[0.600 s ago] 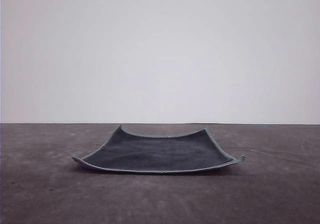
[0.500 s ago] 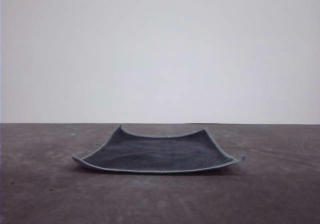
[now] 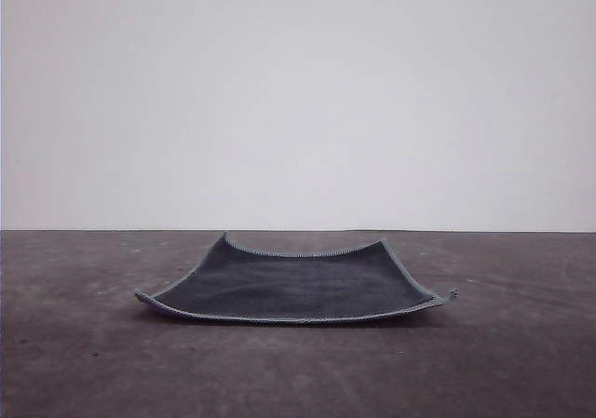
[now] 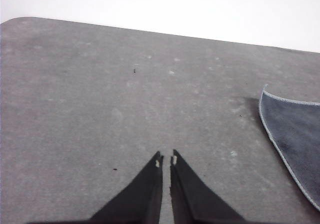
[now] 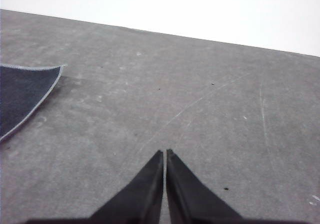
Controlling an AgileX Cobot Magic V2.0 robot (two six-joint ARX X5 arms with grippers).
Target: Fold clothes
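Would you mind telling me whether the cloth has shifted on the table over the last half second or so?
No. The cloth lies where it did, its far edge equally close to the table's back edge, corners curled up alike.

The cloth runs off the frame edge in both wrist views — its underside is hidden.

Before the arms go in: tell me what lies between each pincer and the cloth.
Nothing visible: bare table separates the left pincer from the cloth, and likewise the right pincer from it.
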